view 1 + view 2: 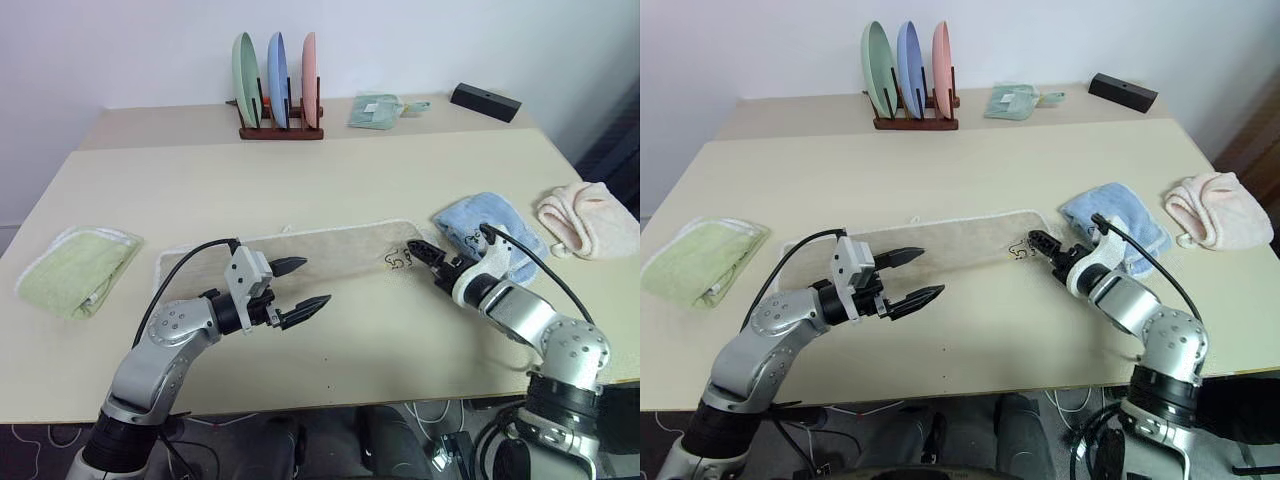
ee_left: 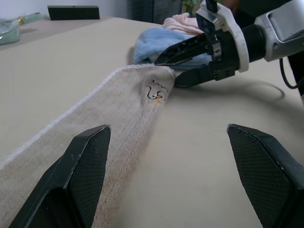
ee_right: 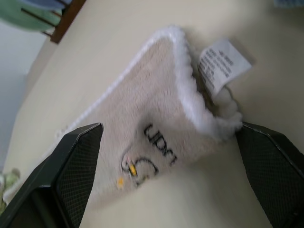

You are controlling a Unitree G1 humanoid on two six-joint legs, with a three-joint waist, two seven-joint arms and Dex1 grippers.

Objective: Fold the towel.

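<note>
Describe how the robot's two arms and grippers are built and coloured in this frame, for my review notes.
Both arms are made of rounded silver-grey metal segments with black joint rings and visible screw holes. Each ends in a white wrist housing. The left gripper and right gripper each carry two black, pointed fingers with a fine cross-hatched pad texture. A thin black cable loops along each forearm to its wrist.

Left gripper and arm cover part of the long beige terry-cloth towel's left stretch. White care label print too blurred to read. Dark embroidered mark large and clear in the right wrist view.
</note>
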